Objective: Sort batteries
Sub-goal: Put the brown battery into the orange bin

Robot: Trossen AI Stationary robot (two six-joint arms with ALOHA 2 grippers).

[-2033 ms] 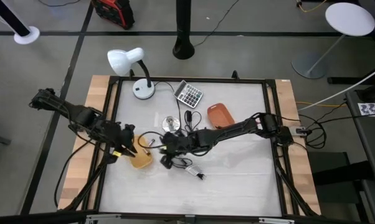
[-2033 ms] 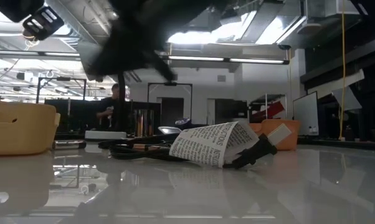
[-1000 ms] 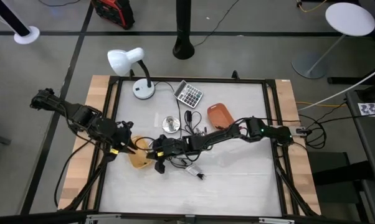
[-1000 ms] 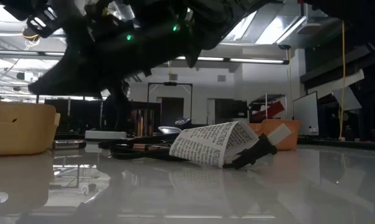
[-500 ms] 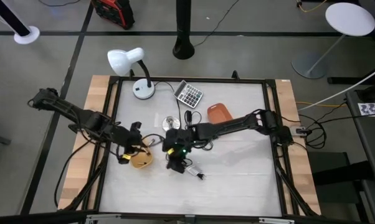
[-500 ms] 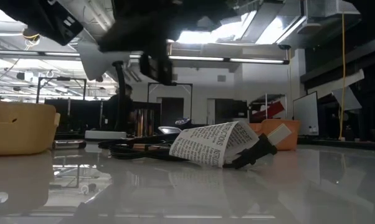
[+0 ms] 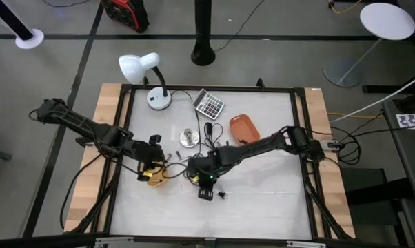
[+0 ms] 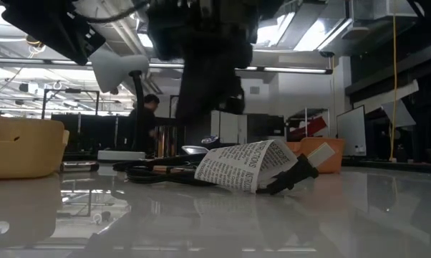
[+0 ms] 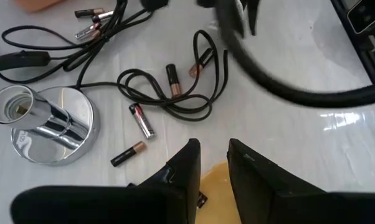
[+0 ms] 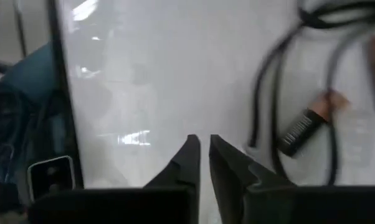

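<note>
Several small batteries lie loose on the white table among black cables, seen in the left wrist view: one (image 9: 172, 81) inside a cable loop, one (image 9: 141, 121) beside it, one (image 9: 128, 154) nearer my fingers. Another battery (image 10: 306, 127) lies by a cable in the right wrist view. A yellow bowl (image 7: 156, 178) sits at the table's left. My left gripper (image 7: 152, 156) hovers over the bowl's far rim, open by a narrow gap (image 9: 213, 155). My right gripper (image 7: 206, 180) hangs above bare table right of the bowl, just opening, holding nothing that shows.
A white desk lamp (image 7: 140, 67), a calculator (image 7: 209, 105), an orange tray (image 7: 243, 127) and a chrome socket base (image 7: 188, 136) stand toward the far side. A black plug with a printed label (image 8: 248, 166) lies amid tangled cables. A person (image 8: 145, 122) stands beyond the table.
My right gripper has drawn back from the yellow bowl, moving toward the table's right and near edge. My left gripper has shifted toward the table's right, over the bowl's far rim. The batteries and cables on the table have stayed put.
</note>
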